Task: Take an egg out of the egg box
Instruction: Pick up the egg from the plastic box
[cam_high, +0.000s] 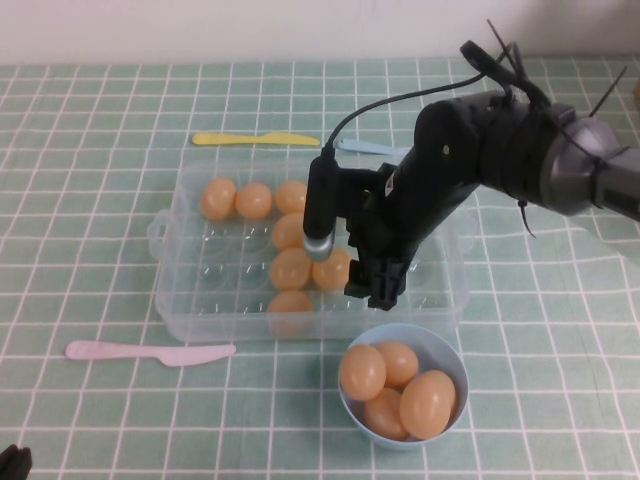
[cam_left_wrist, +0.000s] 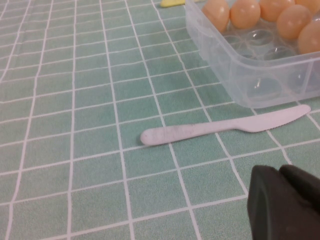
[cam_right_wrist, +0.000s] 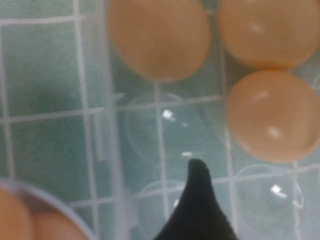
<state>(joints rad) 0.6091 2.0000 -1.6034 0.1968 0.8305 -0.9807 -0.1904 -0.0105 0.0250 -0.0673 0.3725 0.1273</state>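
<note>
My left claw (cam_left_wrist: 285, 202) hangs well above the tabletop (cam_high: 90, 200), well off the egg box's (cam_high: 180, 310) near-left corner; whether it is clenched or released, I cannot tell. A pale pink knife (cam_high: 150, 352) lies just in front of the egg box, a yellow one (cam_high: 255, 139) just behind it. Seven eggs rest in the box's left-hand cups, and the egg (cam_high: 332, 270) nearest my right claw (cam_high: 378, 285) sits in its cup just beside it. That claw hangs over the box's empty cups, apparently grasping nothing, its fingers' spread hidden. A light-blue bowl (cam_high: 445, 350) holding four eggs stands just in front of the box's right end.
</note>
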